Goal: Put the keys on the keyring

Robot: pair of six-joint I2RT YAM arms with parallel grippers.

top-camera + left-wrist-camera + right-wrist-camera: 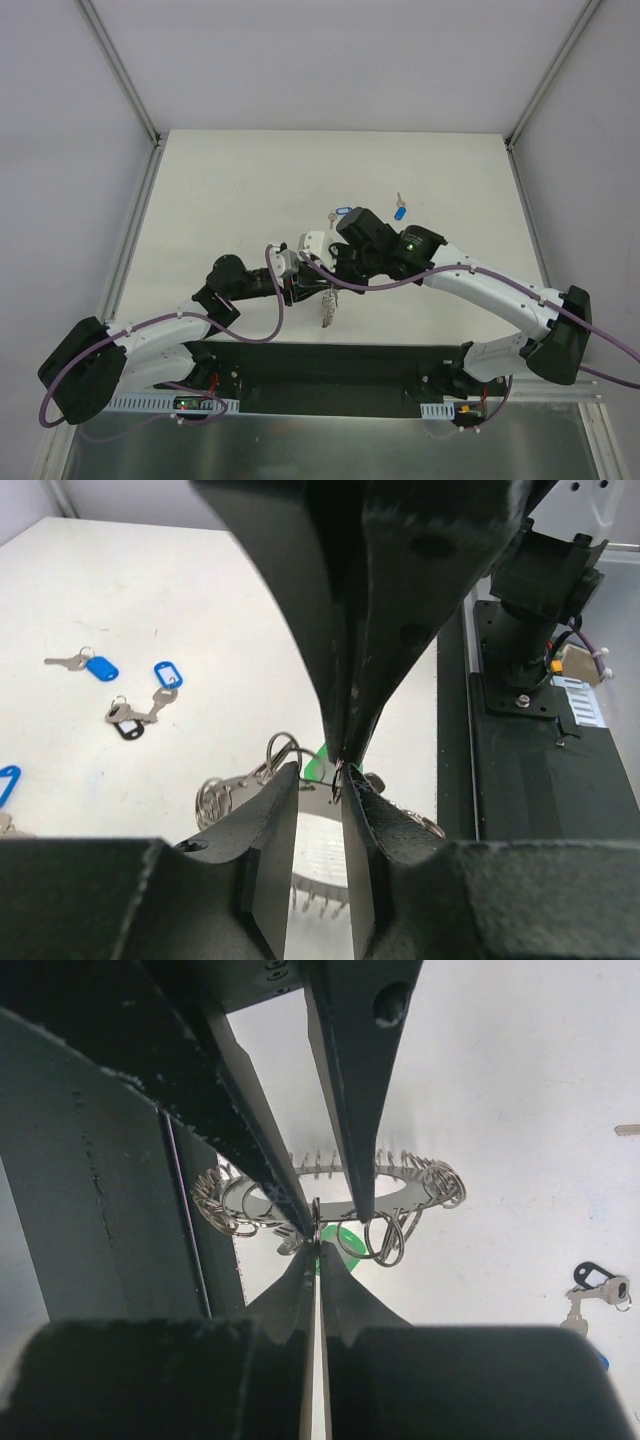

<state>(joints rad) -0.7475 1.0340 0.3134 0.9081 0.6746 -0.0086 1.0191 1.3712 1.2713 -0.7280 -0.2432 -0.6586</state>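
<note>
L arm [160,335] is reaching in from the lower left of the top view, elbow bent. The left gripper [322,780] is sitting slightly parted, w/ nothing clearly clamped. At centre the keyring [405,1186] is hanging edge-on under the meeting grippers; it's grey, w/ a toothed rim and dangling wire loops. R arm [490,285] is arching in from the lower right. The right gripper [317,1252] is pinching nearly closed on a small wire loop [316,1222] beside a green tag [350,1240]. Blue-tagged keys [100,667] are lying at the upper left of the L wrist view. Fingers are hiding where the loop attaches.
</note>
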